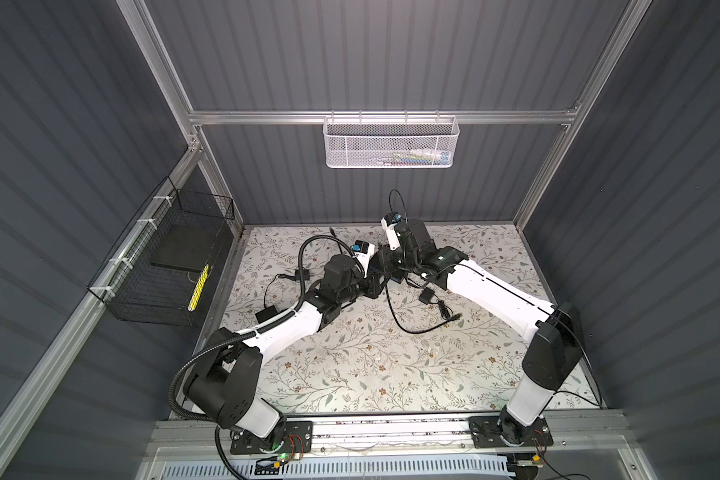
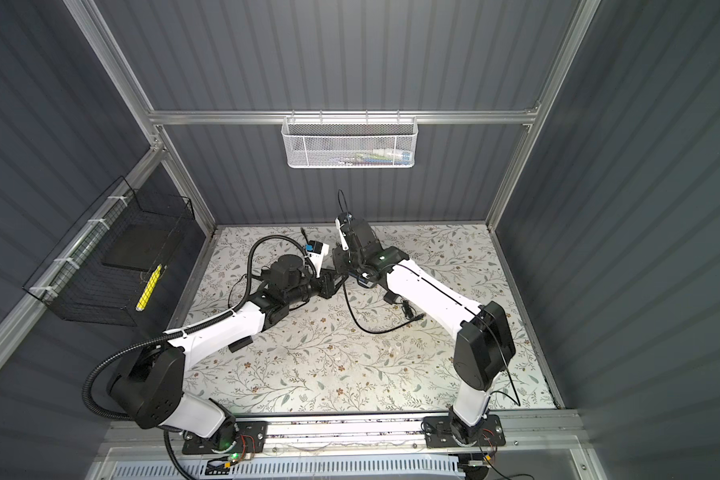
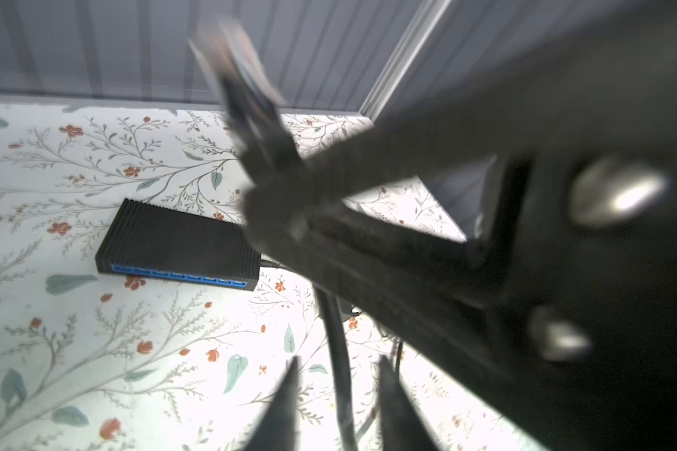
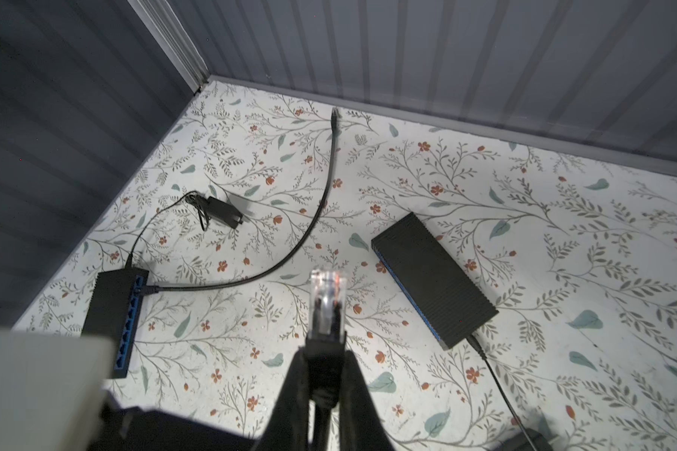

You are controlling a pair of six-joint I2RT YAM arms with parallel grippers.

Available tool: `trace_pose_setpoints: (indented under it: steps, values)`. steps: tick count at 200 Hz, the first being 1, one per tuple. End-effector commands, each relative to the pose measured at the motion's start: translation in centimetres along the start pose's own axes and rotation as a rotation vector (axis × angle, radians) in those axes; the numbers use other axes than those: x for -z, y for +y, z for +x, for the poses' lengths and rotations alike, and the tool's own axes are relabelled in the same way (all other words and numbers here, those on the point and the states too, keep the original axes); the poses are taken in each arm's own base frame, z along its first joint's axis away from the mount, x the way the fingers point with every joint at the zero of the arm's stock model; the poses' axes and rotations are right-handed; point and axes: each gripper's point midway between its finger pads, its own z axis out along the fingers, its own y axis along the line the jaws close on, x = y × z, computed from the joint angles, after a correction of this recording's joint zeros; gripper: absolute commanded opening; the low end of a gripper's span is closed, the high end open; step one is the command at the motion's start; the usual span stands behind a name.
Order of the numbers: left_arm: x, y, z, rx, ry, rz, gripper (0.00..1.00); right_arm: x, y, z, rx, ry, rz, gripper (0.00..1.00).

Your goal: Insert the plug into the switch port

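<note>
The right claw pinched the plug; the left claw stood spread, a cable between its fingers; the switch lay flat.

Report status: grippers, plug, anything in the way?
Right gripper shut on plug. Left gripper open, cable between its fingers. Plug not yet in switch; blue face unblocked.
</note>
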Motion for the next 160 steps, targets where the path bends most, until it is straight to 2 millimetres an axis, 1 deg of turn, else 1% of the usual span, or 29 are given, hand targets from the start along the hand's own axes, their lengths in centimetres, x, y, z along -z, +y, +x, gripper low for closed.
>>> trace_pose_setpoints:
  steps: [1,12,24,25,35,44,57,74,78,81,89,94,97,110,116,120,122,124,133,139,149,152,160]
  values:
    - [2.1,-0.4,-2.4,-0.058,-0.083,-0.039,0.62,1.3,-2.1,0.8,0.010,0.023,-0.026,0.00]
    - [3.0,0.0,-3.2,-0.065,-0.106,-0.052,0.69,1.8,-3.6,1.4,0.016,0.038,0.004,0.00]
    - [4.0,1.0,-4.0,-0.060,-0.127,-0.069,0.70,1.9,-4.8,2.2,0.017,0.060,0.020,0.00]
    - [4.1,1.2,-4.2,-0.059,-0.130,-0.071,0.70,1.9,-4.9,2.5,0.015,0.074,0.024,0.00]
    - [4.7,3.0,-4.8,-0.038,-0.140,-0.102,0.70,1.8,-5.6,3.8,0.011,0.111,0.036,0.00]
    - [4.9,5.3,-5.5,-0.002,-0.144,-0.142,0.69,1.3,-6.1,5.1,-0.003,0.138,0.036,0.00]
    - [4.2,8.4,-5.9,0.019,-0.112,-0.196,0.67,0.0,-6.7,7.2,-0.019,0.196,0.048,0.00]
    - [1.9,10.6,-6.3,0.018,-0.074,-0.227,0.67,-2.0,-7.3,9.6,-0.042,0.267,0.069,0.00]
    - [1.4,10.9,-6.5,0.013,-0.073,-0.226,0.67,-2.5,-7.5,9.9,-0.048,0.277,0.075,0.00]
    - [0.8,11.3,-6.4,0.014,-0.064,-0.230,0.67,-2.9,-7.6,10.2,-0.053,0.284,0.078,0.00]
    - [-0.6,12.1,-6.5,0.014,-0.061,-0.231,0.70,-3.8,-7.8,10.7,-0.068,0.298,0.080,0.00]
    - [-1.6,12.6,-6.3,0.017,-0.049,-0.225,0.72,-4.4,-7.8,11.0,-0.075,0.310,0.077,0.00]
    - [-2.0,12.7,-6.5,0.014,-0.047,-0.220,0.73,-4.7,-7.8,11.1,-0.077,0.316,0.075,0.00]
    - [-4.5,14.5,-5.5,0.027,0.004,-0.230,0.73,-6.1,-8.0,11.7,-0.091,0.335,0.078,0.00]
    - [-5.5,14.8,-5.7,0.032,0.010,-0.215,0.74,-6.8,-8.2,12.1,-0.100,0.349,0.080,0.00]
    - [-6.4,15.3,-4.9,0.046,0.038,-0.204,0.74,-7.2,-8.3,12.3,-0.108,0.357,0.081,0.00]
    - [-6.7,15.3,-5.7,0.042,0.029,-0.195,0.74,-7.5,-8.3,12.4,-0.110,0.361,0.079,0.00]
    - [-7.1,15.4,-5.8,0.044,0.032,-0.190,0.74,-7.6,-8.3,12.5,-0.115,0.362,0.078,0.00]
    - [-8.6,16.3,-5.2,0.060,0.057,-0.184,0.74,-8.5,-8.5,13.0,-0.130,0.380,0.077,0.00]
    - [-9.6,16.1,-4.6,0.074,0.091,-0.138,0.74,-9.1,-8.6,13.5,-0.136,0.393,0.077,0.00]
    - [-10.9,16.2,-3.7,0.091,0.142,-0.098,0.74,-9.8,-8.8,13.7,-0.142,0.400,0.077,0.00]
    - [-11.2,16.3,-3.4,0.097,0.150,-0.089,0.74,-10.2,-8.7,13.2,-0.140,0.379,0.072,0.00]
    - [-11.9,16.4,-3.0,0.108,0.151,-0.067,0.73,-10.5,-8.8,13.2,-0.142,0.376,0.074,0.00]
